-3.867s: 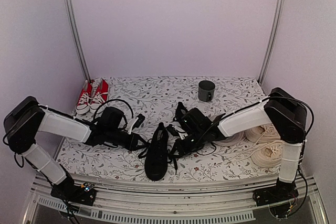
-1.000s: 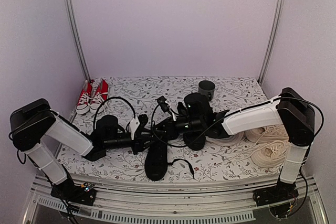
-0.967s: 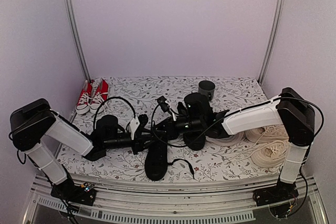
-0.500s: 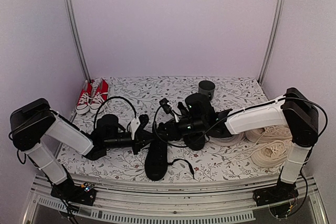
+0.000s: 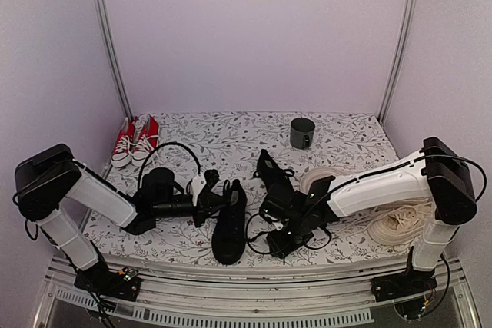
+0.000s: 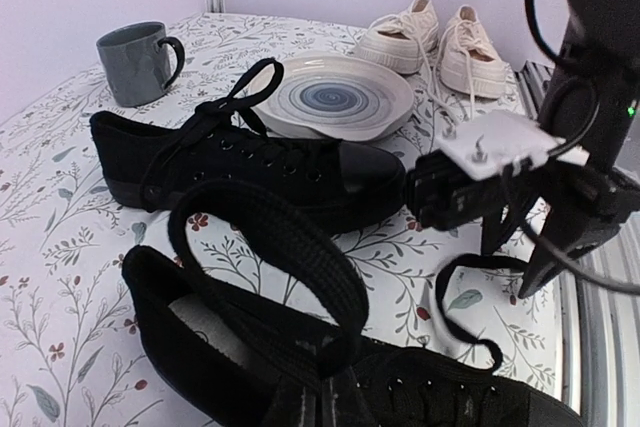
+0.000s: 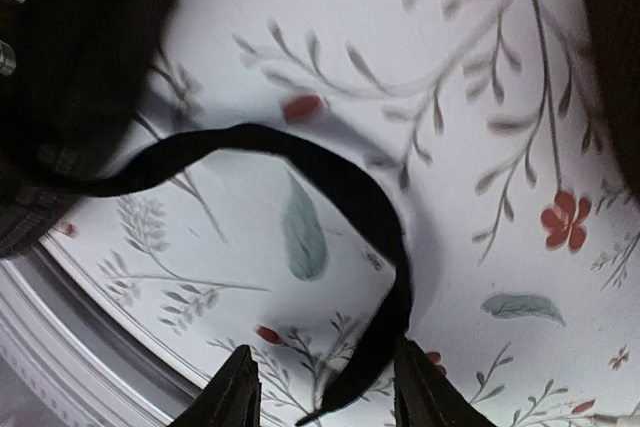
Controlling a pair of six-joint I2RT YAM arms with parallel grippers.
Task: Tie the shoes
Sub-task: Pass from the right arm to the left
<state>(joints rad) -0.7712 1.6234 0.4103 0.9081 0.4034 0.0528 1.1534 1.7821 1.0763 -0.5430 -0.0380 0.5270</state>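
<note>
In the top view the two black shoes lie near the middle of the flowered table: the near shoe points toward the bottom edge of the frame, and the far shoe lies just right of it, angled toward the upper left. The left gripper reaches in from the left and sits at the near shoe's top; its jaws are clenched, and the left wrist view shows a broad black lace loop rising from the bottom centre of the frame, apparently pinched there, where the fingertips are visible. The right gripper is low over the table at the lower centre, just right of the near shoe, with its jaws parted around a loose lace end. In the right wrist view its two fingertips show at the bottom edge, with a loose lace end curling on the cloth between them. A grey mug stands toward the upper right, a striped plate lies beyond the far shoe, cream sneakers sit at the right edge, and small red sneakers sit at the upper left.
</note>
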